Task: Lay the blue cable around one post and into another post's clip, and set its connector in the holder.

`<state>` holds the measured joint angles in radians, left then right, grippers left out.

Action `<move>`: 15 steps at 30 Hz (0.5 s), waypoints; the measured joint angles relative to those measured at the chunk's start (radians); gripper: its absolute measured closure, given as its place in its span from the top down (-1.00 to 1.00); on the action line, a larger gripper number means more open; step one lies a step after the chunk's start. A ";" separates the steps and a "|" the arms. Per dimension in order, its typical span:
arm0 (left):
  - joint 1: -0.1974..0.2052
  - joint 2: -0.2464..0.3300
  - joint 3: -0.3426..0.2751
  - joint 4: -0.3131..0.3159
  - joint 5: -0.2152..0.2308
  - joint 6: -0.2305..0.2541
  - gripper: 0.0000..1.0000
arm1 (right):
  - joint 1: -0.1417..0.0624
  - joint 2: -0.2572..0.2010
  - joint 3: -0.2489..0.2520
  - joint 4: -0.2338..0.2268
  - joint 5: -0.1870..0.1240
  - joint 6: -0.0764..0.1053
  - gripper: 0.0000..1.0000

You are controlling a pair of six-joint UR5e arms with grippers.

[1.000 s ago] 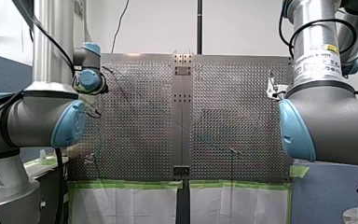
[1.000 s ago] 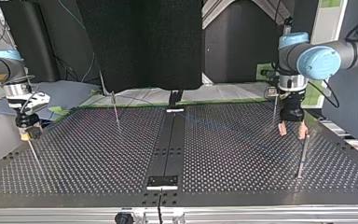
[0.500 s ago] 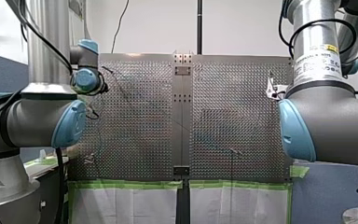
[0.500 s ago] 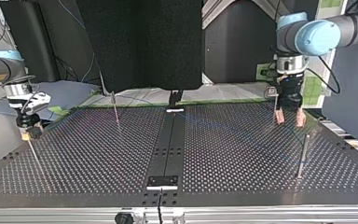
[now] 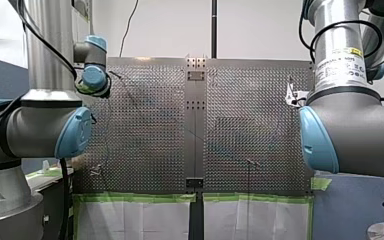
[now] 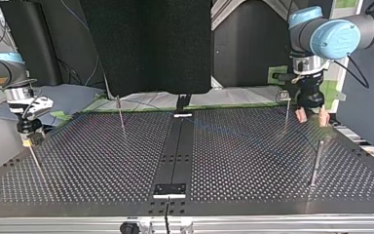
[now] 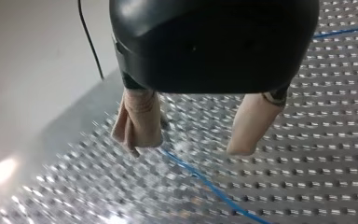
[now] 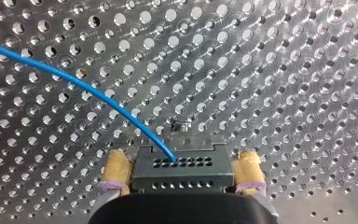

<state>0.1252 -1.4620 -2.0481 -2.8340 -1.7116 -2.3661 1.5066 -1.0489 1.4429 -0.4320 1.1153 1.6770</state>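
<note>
Perforated table [image 6: 102, 161], dark backdrop [image 6: 146, 44]

The perforated table [image 5: 150, 125] was lit evenly and brightly in the front view. In the top view, the upper centre was taken up by a dark backdrop [image 6: 146, 44]. Under the left gripper [image 7: 189, 147] the table was blurred, and glare was caught at its edge.

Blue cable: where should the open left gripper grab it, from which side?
Likely the straight run of the blue cable under my left gripper. Come down from above, one finger either side: it runs thin and low along the table, leaving no side entry.
</note>
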 joint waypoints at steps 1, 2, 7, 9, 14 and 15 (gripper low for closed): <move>-0.001 0.007 0.013 -0.012 -0.012 0.013 1.00 | 0.000 0.000 0.000 0.000 0.000 0.000 1.00; -0.002 0.012 0.022 -0.022 -0.022 0.022 1.00 | 0.000 0.000 0.000 0.000 0.000 0.000 1.00; -0.003 0.039 0.079 -0.079 -0.079 0.079 1.00 | 0.000 0.000 0.000 0.000 0.000 0.000 1.00; -0.003 0.052 0.098 -0.098 -0.098 0.098 1.00 | 0.001 0.000 0.000 0.001 0.000 0.000 1.00; -0.005 0.076 0.147 -0.147 -0.142 0.148 1.00 | 0.002 0.001 0.000 0.000 0.000 0.001 1.00; -0.005 0.077 0.156 -0.154 -0.144 0.157 1.00 | 0.003 0.001 0.000 0.000 0.000 0.001 1.00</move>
<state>0.1199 -1.3851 -1.8917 -2.9878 -1.8552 -2.2093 1.5096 -1.0478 1.4429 -0.4318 1.1154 1.6780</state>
